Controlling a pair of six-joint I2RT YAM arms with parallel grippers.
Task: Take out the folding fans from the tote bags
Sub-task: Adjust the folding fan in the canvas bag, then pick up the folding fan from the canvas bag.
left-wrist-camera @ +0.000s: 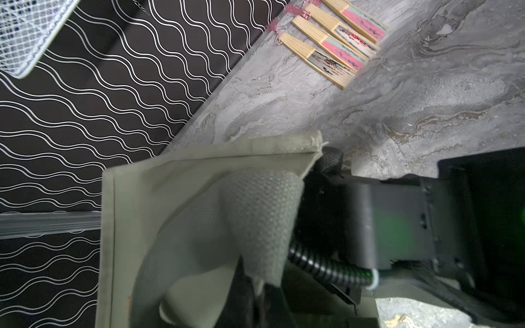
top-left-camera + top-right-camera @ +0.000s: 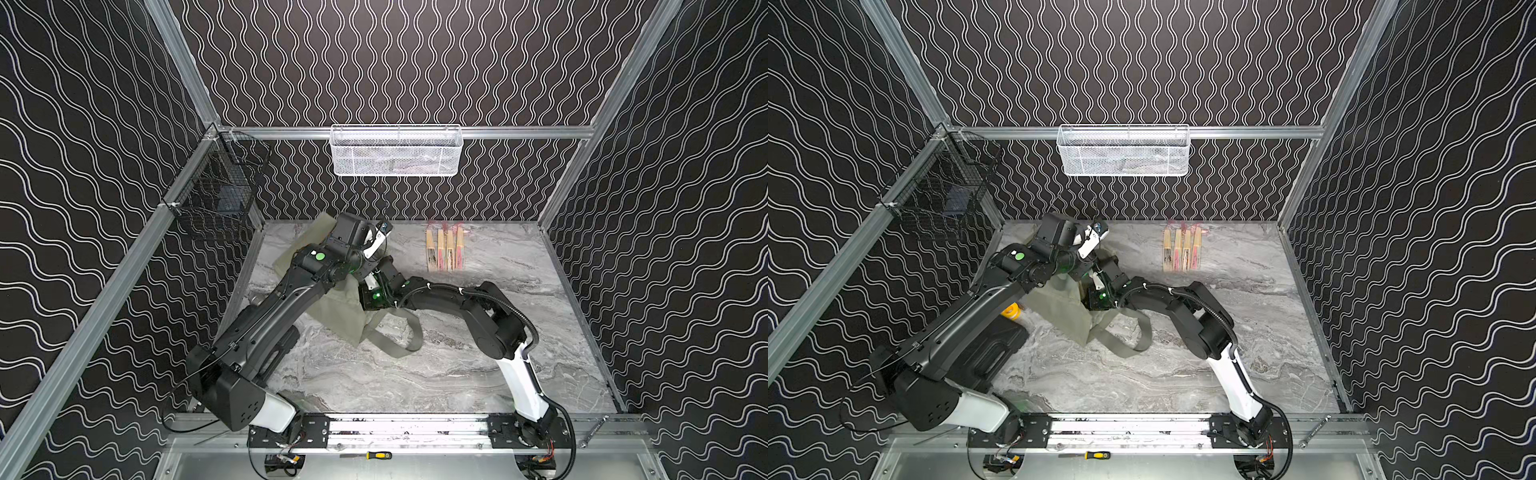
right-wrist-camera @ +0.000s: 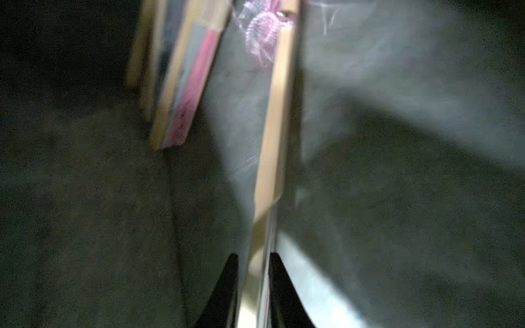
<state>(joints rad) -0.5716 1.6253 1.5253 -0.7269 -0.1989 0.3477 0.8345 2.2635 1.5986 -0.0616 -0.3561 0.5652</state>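
Out past the left gripper's far side, the black wire basket [image 2: 216, 195] hangs on the frame with some dark boxy thing in it; I can't make out what. The left gripper [image 1: 255, 301] is pressed together on one strap handle of the grey-green tote bag [image 2: 345, 309], lifting the soft cloth so the mouth gapes. The other strap handle [image 2: 399, 349] lies slack on the marble tabletop [image 2: 374, 382].

The right gripper [image 3: 251, 261] reaches in through that mouth, and a folding fan [image 3: 277, 113] stands between its fingers [image 3: 227, 289], with the tassel [image 3: 261, 34] at the end farthest from them. Whether they pinch it or merely flank it, I cannot tell. Deeper in the bag lie two or so more fans [image 3: 184, 85].

They look light, stiff and smooth-sided, so I'd grip across the flat wooden guards near one end, never by the tassel.

Well beyond the right gripper, four fans [image 2: 444, 249] lie side by side in a row. The white mesh basket [image 2: 395, 149] hangs above them, its contents too blurred to name.
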